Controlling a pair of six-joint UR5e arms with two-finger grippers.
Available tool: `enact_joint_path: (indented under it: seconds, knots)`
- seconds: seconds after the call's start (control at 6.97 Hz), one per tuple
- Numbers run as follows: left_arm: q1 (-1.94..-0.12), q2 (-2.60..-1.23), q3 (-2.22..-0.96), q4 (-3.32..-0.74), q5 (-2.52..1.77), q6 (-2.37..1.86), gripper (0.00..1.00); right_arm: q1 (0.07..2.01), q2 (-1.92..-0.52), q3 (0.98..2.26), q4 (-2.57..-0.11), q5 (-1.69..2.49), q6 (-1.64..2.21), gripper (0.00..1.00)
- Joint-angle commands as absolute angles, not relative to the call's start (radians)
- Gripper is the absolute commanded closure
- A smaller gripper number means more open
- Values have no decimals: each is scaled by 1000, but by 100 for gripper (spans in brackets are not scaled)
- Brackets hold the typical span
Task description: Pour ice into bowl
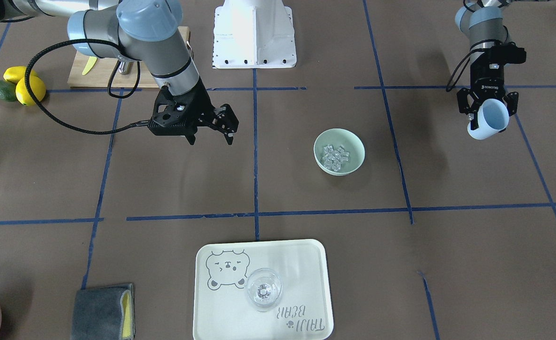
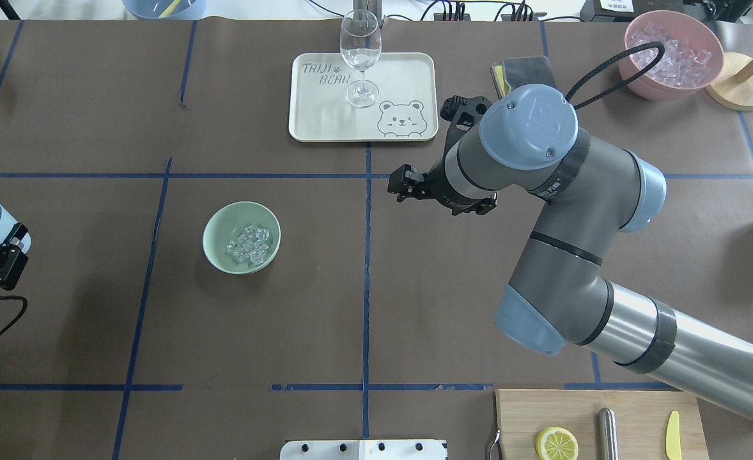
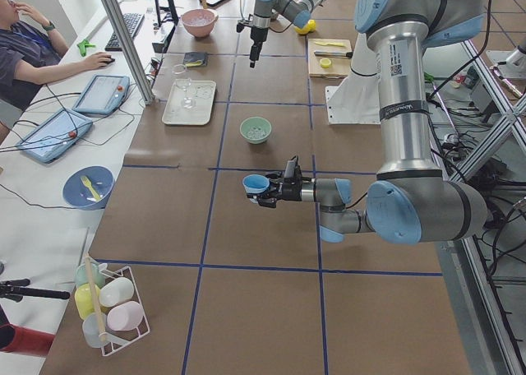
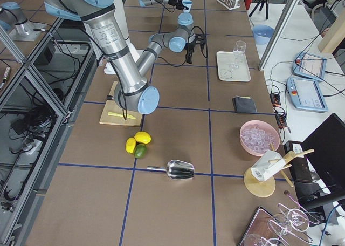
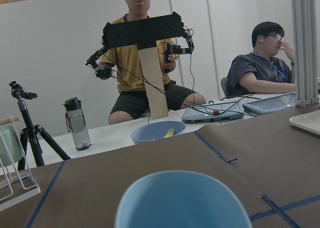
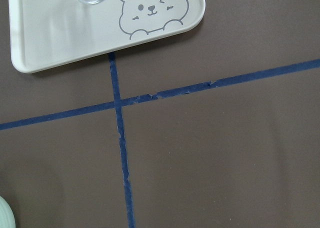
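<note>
Brown table [image 1: 471, 259], blue tape grid [image 1: 256, 165]: bowl [image 1: 341, 171], tray [image 1: 306, 264], cloth [image 1: 99, 311], lemons [image 1: 30, 89], board [image 1: 82, 81].

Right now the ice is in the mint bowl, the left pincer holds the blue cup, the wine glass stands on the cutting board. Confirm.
One error: the overhead exterior view shows the wine glass standing on the bear tray. The ice in the bowl and blue cup in the left pincer are right.

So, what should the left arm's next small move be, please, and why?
Probably set the blue cup down on the table: the ice already lies in the bowl, and the left gripper holds the cup aloft, well clear of it.
</note>
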State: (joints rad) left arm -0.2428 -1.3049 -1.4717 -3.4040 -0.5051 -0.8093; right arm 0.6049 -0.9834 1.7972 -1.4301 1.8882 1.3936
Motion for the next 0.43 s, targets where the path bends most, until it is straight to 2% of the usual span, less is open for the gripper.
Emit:
enact_joint_path:
  seconds: [0.0,0.29]
  knots:
    - [-242,-1307,-1465,-3402,-537,-896,100,565,-951,1760,-1424,1878,1407,0]
    - [-241,-1319,-1445,-3402,-546,-920,100,516,-846,1636,-1420,1847,1445,0]
